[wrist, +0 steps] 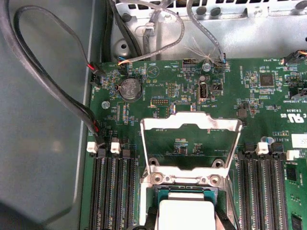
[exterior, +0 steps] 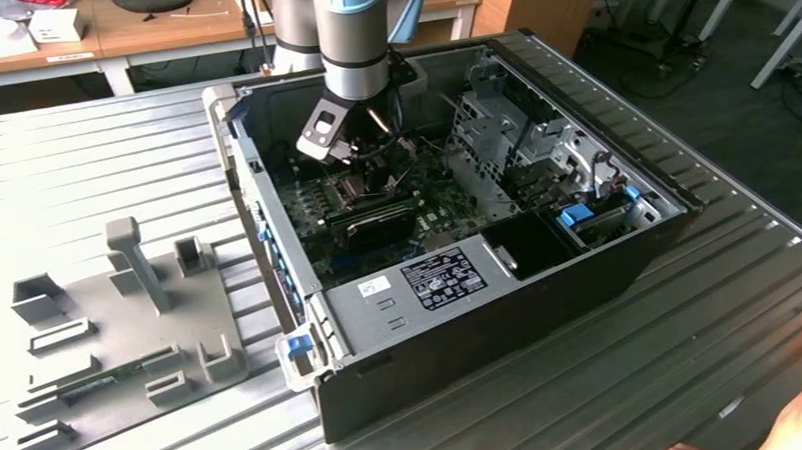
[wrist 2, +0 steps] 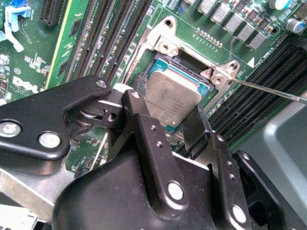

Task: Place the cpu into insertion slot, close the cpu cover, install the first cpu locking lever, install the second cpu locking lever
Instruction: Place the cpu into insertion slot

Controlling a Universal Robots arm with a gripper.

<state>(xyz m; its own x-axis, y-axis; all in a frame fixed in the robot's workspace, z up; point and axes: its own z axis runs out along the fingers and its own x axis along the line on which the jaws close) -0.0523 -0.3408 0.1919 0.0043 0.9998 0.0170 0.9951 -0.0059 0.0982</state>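
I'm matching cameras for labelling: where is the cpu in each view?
Exterior view: hidden under the pincer, inside the case.
Second wrist view: the cpu sits between the pincer's fingers.
First wrist view: pale square beside the raised cpu cover's hinge.
Shared landmark: long black memory slots.

The cpu cover [wrist: 192, 122] stands swung open from the insertion slot's [wrist: 184, 190] edge. The pale cpu [wrist: 184, 214] lies over that slot, and black memory slots [wrist: 112, 191] flank it on both sides.
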